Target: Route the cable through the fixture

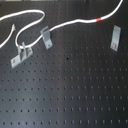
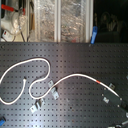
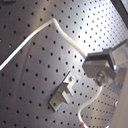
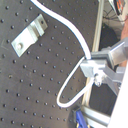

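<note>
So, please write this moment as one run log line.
gripper: shut on cable | red band: lifted off board | cable: resting against middle fixture | routing: not yet done

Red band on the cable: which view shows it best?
The first exterior view: the red band stands out sharply on the cable against the black board. The second exterior view shows it small. The first wrist view catches it at the frame edge. The second wrist view shows it at the bottom edge.

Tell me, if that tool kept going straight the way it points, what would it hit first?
Probably the black pegboard, right behind the cable pinched at the tool tips, though depth is hard to judge.
</note>
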